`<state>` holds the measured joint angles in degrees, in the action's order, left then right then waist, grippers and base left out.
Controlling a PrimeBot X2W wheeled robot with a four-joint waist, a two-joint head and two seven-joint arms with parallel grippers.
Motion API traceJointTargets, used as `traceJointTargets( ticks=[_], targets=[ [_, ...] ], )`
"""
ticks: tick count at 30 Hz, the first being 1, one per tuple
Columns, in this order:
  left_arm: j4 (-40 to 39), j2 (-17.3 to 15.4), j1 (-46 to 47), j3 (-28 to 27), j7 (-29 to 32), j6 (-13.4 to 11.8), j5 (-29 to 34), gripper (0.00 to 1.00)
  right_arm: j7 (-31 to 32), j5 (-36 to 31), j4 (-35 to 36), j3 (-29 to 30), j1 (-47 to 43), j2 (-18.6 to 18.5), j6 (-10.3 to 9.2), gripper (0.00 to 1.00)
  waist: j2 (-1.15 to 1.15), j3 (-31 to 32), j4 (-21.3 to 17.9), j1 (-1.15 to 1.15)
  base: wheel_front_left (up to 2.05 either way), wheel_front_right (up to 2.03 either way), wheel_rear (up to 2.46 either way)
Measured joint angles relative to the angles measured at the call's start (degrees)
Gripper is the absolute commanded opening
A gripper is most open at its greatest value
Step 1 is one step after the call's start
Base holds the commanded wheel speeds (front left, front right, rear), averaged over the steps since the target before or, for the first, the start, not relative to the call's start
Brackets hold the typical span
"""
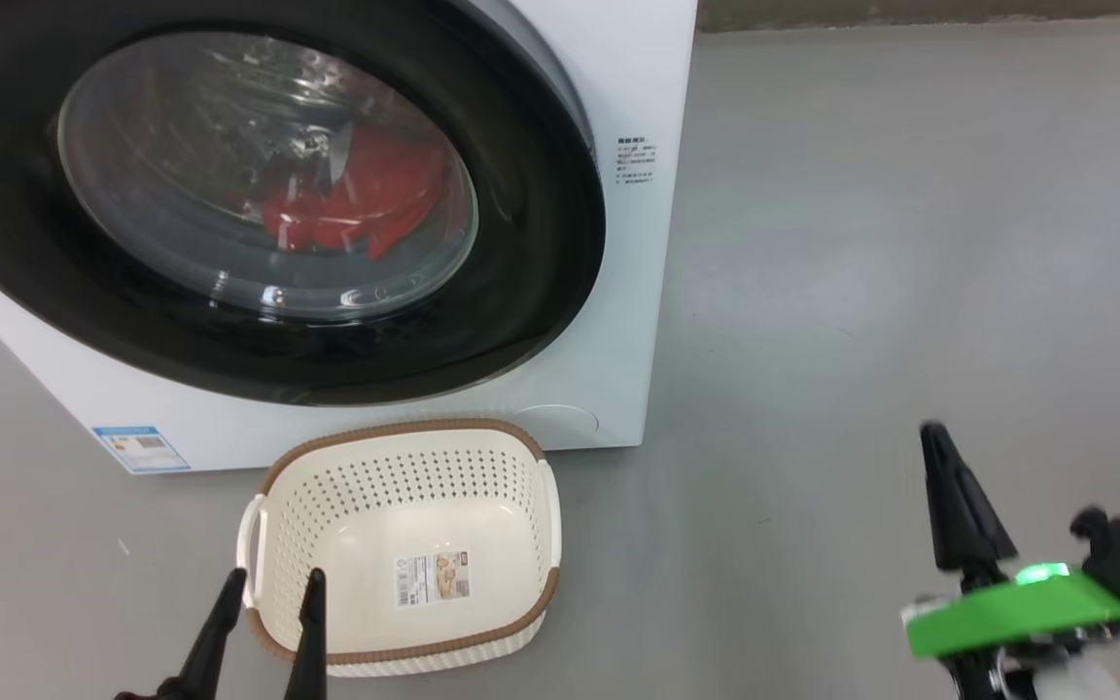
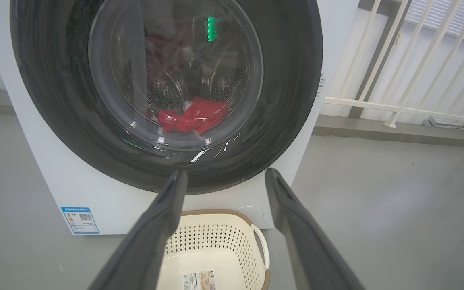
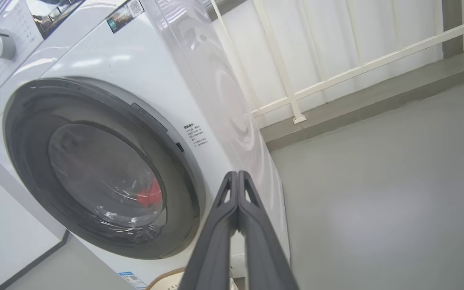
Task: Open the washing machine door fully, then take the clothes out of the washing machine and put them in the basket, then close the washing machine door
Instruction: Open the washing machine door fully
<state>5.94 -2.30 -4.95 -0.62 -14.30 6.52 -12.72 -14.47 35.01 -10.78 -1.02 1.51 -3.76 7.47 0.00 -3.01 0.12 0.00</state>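
Glossy black plastic rings the washing machine door [image 1: 560, 243], which sits shut at ten o'clock in the head view, set in the white washing machine [image 1: 657, 68]. Behind its glass the red clothes [image 1: 356, 204] lie low in the drum. The basket [image 1: 404, 430] stands on the floor just beside the machine's front at six o'clock, with nothing in it but a label. At seven o'clock the left gripper [image 1: 274, 581] has its fingers spread and holds nothing. At four o'clock the right gripper [image 1: 934, 437] is pressed closed on nothing, well apart from the machine.

In the left wrist view the spread fingers frame the basket's rim [image 2: 216, 212] at six o'clock. The door [image 2: 292, 80] fills twelve o'clock, and the clothes [image 2: 195, 117] show near centre.

In the right wrist view the closed fingers [image 3: 237, 174] point up from six o'clock toward the machine's front corner. The door [image 3: 26, 133] is at nine o'clock. A dark slot on the rim's edge, toward eleven o'clock, looks like the pull recess.

The door is probably stiff, hinged and held by a latch, and its slick rim offers no pinch. Hooking a finger in that recess seems the better hold. The clothes should be light and limp, so pinch a bunched fold. They may snag as they come out.
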Motion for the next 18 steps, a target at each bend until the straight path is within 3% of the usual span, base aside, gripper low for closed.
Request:
traceJointTargets(
  ticks=[5,10,18],
  targets=[
    [-0.05,-0.02,0.52,0.87,0.00,-0.13,-1.05,1.00,-0.14,8.42,-0.02,-2.76,7.21,0.00,0.00,0.00,0.00,-0.86,0.35,0.00,0.00,0.00,0.00],
    [-0.16,-0.08,2.27,2.33,0.00,-0.20,-1.52,1.00,-0.16,16.40,-1.16,-6.46,17.04,-2.26,-0.01,0.00,0.00,-2.25,1.32,0.00,0.00,0.00,0.00],
    [-0.19,-0.08,5.49,3.89,-0.01,-0.19,-2.53,1.00,1.71,34.64,-7.76,-15.16,33.43,-9.03,-0.01,0.00,0.00,-5.96,4.21,0.00,0.00,0.00,0.00]
  ],
)
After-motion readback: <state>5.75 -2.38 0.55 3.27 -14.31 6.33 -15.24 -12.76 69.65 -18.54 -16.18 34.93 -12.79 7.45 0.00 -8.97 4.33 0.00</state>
